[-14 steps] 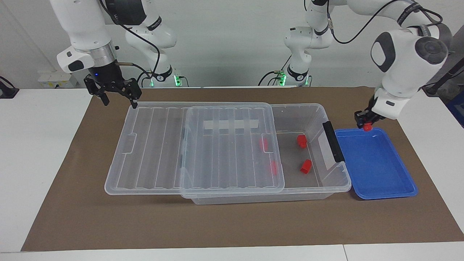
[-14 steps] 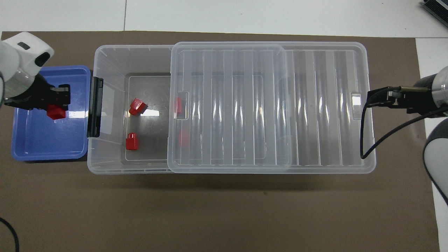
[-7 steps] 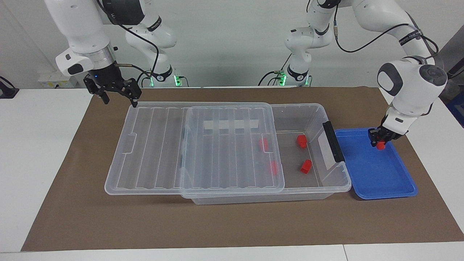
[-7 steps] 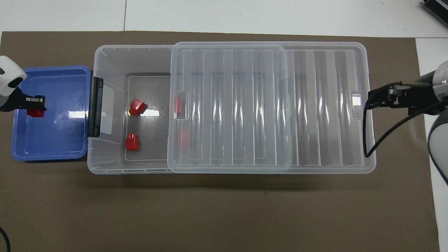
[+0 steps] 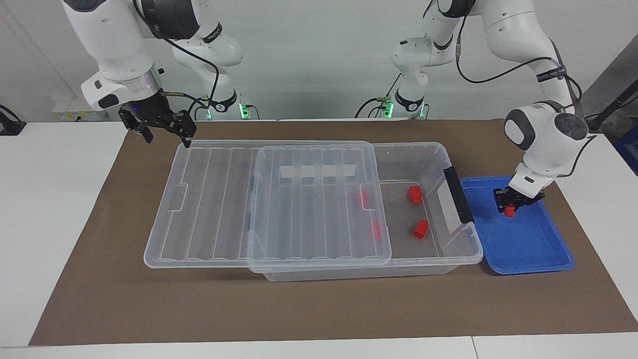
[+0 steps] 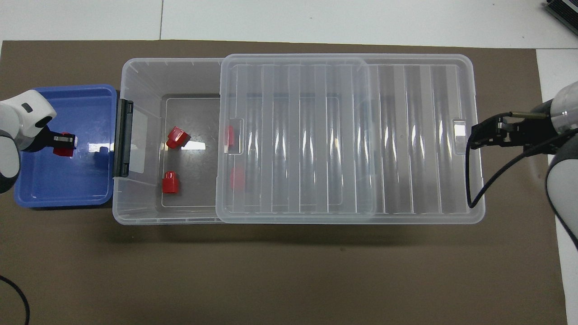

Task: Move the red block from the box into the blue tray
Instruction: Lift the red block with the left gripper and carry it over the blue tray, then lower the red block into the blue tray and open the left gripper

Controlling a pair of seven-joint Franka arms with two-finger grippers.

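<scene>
With my left jaws clenched on the red block low over the blue tray, next I let go; right jaws wait released.

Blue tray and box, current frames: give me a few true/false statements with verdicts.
1. The left end effector grips a red block over the blue tray. True.
2. The lid covers the whole box. False: it is slid toward the right arm's end, leaving the latch end open.
3. Two red blocks lie uncovered in the box, two more show through the lid. True.
4. The right end effector holds a block. False: it is open and holds nothing, by the lid's end.
</scene>
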